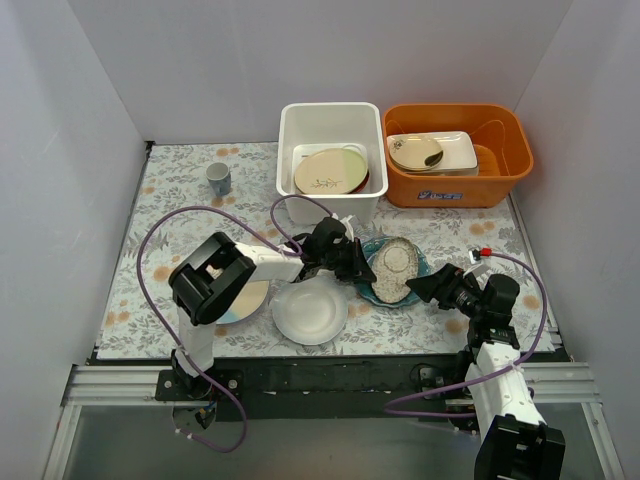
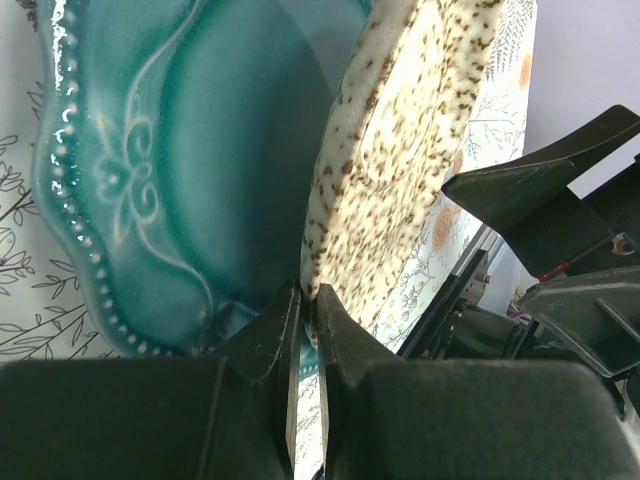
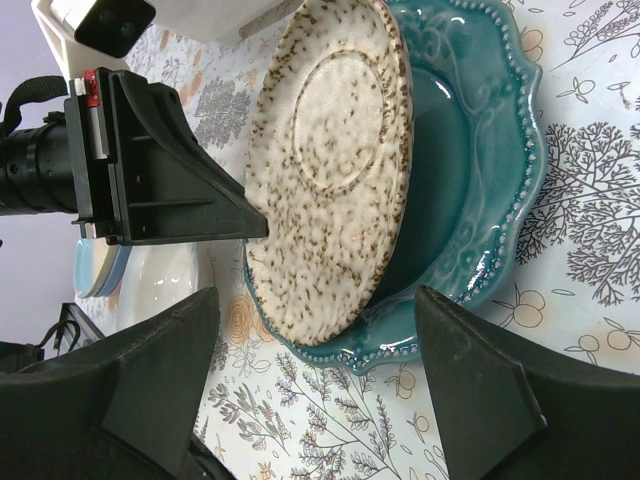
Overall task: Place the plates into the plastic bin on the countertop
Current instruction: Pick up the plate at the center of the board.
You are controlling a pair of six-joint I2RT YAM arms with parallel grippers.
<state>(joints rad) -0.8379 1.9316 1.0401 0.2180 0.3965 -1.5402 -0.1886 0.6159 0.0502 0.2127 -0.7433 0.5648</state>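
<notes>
One speckled cream plate (image 3: 325, 170) stands tilted over the teal plate (image 3: 480, 150) on the countertop (image 3: 590, 330), short of the plastic bin (image 1: 330, 112), its rim pinched in the closed fingers of the left gripper (image 2: 306, 305). So thin an edge grip may let it swing or slip free; the right gripper (image 3: 318, 300), wide open and empty alongside, could bump it.

a fern-printed counter and what sits on it

we see the countertop (image 1: 180, 200), pale grey with fern leaves and orange spots, filling the middle of the top view. along its far edge stand a small mug (image 1: 218, 178) at upper left, the white bin (image 1: 330, 115) at upper centre and an orange tub (image 1: 455, 190) just to its right. nearer us lie a white plate (image 1: 310, 312) at lower centre, a pale plate (image 1: 245, 300) to its left, partly hidden, and a teal plate (image 3: 470, 150) to its right.
</notes>
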